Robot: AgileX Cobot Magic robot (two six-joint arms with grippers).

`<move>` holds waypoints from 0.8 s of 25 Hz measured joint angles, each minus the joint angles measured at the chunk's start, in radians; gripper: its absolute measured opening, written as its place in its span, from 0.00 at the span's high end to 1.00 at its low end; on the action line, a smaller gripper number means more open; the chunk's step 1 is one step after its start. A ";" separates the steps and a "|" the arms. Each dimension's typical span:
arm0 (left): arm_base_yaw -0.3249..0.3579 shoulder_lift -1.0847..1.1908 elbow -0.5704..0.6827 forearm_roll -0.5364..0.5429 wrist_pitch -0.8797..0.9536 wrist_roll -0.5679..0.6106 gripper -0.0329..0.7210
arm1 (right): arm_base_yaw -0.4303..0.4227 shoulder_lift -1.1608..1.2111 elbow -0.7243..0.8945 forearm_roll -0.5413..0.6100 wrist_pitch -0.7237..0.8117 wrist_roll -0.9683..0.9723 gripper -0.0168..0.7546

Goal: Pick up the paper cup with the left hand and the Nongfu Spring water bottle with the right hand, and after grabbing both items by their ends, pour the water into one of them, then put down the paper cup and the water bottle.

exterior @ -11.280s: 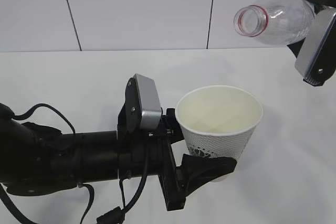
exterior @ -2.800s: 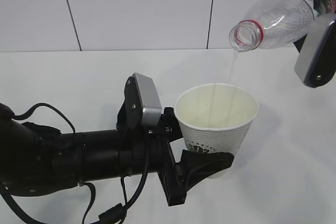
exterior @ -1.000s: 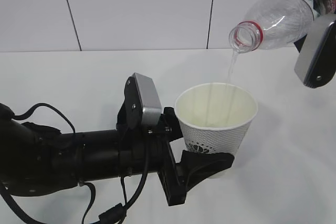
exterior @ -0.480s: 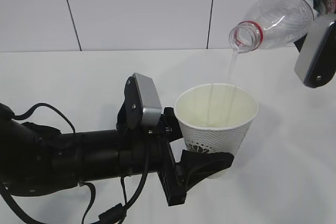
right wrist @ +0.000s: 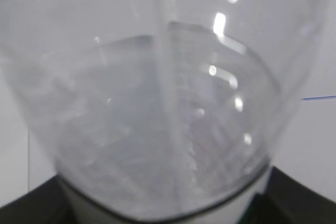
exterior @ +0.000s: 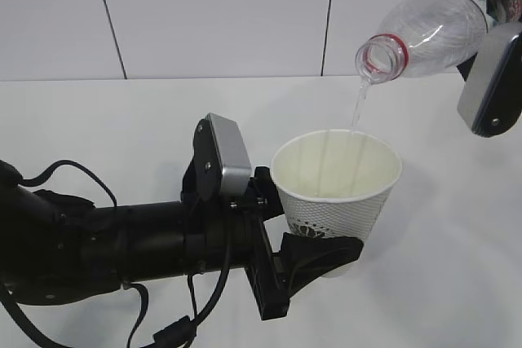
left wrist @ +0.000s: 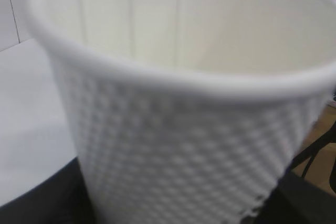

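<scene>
Exterior view first: on the left, the left hand [exterior: 314, 258] reaches in low from the frame's edge, its black fingers clamped around the lower part of the paper cup [exterior: 336, 193], which stands upright and lifted clear of the table. Up at the right, the right hand [exterior: 489, 6] holds the Nongfu Spring water bottle [exterior: 428, 32] by its base end, tipped so the open red-ringed mouth points down and left, above the cup's far rim. A thin stream of the water [exterior: 356, 107] falls from the mouth into the cup. The left wrist view is filled by the cup's dimpled wall; the right wrist view looks through the clear bottle, with black jaw parts at both lower corners, so both grippers are gripping.

The pour is the step in hand, and little water seems left in the bottle. Next, I judge, the bottle must be righted without dripping outside the rim, then both things lowered and released, the cup kept level.

Beneath them lies a plain white table [exterior: 122, 120], backed by a white panelled wall [exterior: 212, 14] with dark seams.
</scene>
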 joint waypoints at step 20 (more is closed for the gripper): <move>0.000 0.000 0.000 0.000 0.000 0.000 0.26 | 0.000 0.000 0.000 0.000 0.000 -0.008 0.39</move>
